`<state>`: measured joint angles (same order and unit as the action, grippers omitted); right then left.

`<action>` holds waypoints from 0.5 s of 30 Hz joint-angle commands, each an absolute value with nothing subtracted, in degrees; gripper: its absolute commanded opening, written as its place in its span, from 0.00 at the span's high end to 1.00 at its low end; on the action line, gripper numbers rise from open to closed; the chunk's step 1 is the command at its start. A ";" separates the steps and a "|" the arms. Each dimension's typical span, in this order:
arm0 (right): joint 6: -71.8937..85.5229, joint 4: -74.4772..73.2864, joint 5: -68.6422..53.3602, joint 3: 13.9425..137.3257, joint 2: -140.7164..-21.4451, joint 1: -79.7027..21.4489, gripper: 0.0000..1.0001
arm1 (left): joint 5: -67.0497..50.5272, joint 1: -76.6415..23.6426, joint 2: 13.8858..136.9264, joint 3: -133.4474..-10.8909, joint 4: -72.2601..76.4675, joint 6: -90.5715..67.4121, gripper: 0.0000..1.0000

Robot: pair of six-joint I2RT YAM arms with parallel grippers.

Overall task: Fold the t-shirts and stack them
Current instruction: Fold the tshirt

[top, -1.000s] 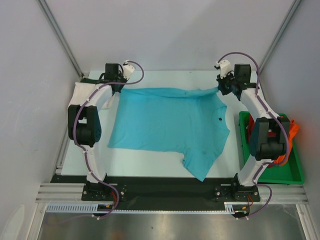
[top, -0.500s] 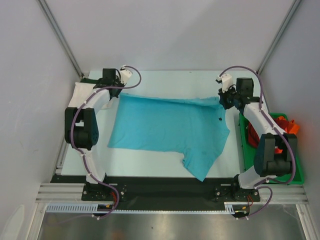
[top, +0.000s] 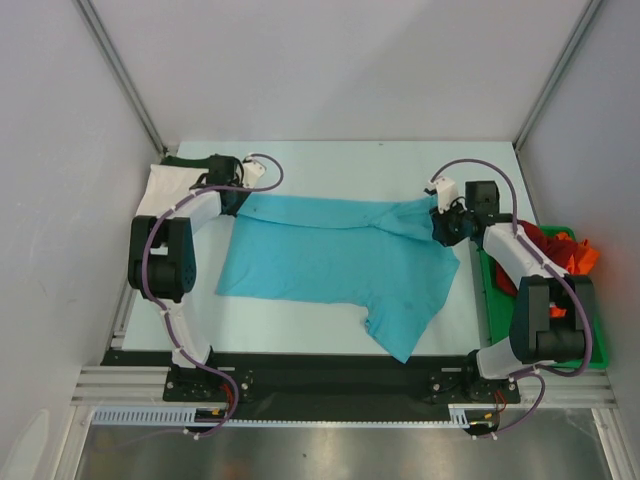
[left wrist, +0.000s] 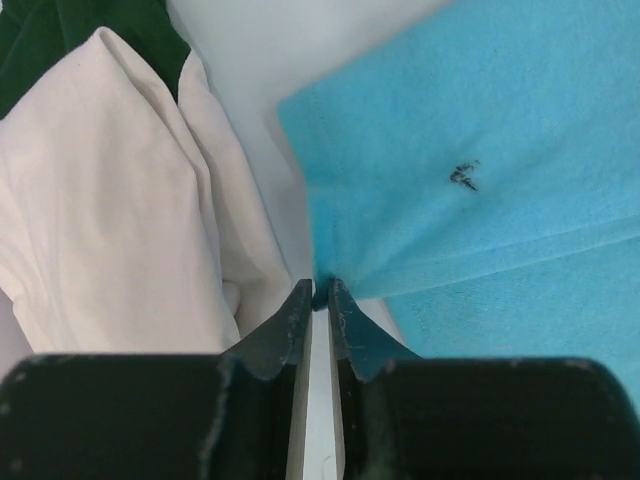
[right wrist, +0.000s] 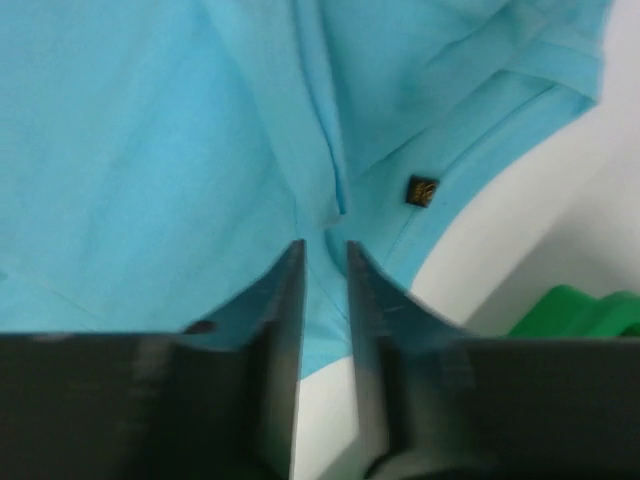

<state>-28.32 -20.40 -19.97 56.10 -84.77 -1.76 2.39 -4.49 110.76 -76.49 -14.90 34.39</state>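
Pale tabletop (top: 330,165) under left gripper (top: 243,200) & right gripper (top: 437,222), evenly lit. Plain grey-white back wall (top: 330,70) beyond them, side walls (top: 50,200) outboard of each. Slanted alu struts (top: 120,75) in both far corners. Nearer than the grippers: black strip (top: 330,375), then alu rail (top: 330,405), then brushed metal sheet (top: 330,450) w/ soft glare.

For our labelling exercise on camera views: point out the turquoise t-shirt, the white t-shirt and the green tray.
turquoise t-shirt (top: 335,255), top view, middle of its spread body.
white t-shirt (left wrist: 110,200), left wrist view, its crumpled middle.
green tray (top: 488,295), top view, its left wall.
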 commanded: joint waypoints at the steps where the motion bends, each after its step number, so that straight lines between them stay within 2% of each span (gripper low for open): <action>1: -29.18 -22.59 -21.88 55.46 -82.18 -3.08 0.68 | 2.81 -3.96 108.72 -76.82 -15.29 32.87 0.83; 3: -28.39 -22.15 -22.32 56.07 -81.83 -2.99 0.58 | 2.03 -3.96 107.85 -76.82 -15.29 32.26 0.75; 4: -27.87 -21.97 -22.67 57.03 -81.91 -2.90 0.57 | 1.67 -3.96 106.80 -76.90 -15.29 32.08 0.69; 5: -27.17 -21.80 -23.81 57.82 -82.61 -2.90 0.55 | 1.15 -3.96 106.35 -77.60 -15.38 31.99 0.59; 11: -27.42 -20.57 -26.80 64.84 -89.02 -3.78 0.53 | -2.11 -4.04 109.15 -84.19 -19.59 29.98 0.56; 15: -28.56 -21.27 -29.00 71.95 -96.75 -4.13 0.53 | -4.56 -4.31 111.44 -85.78 -22.49 27.78 0.61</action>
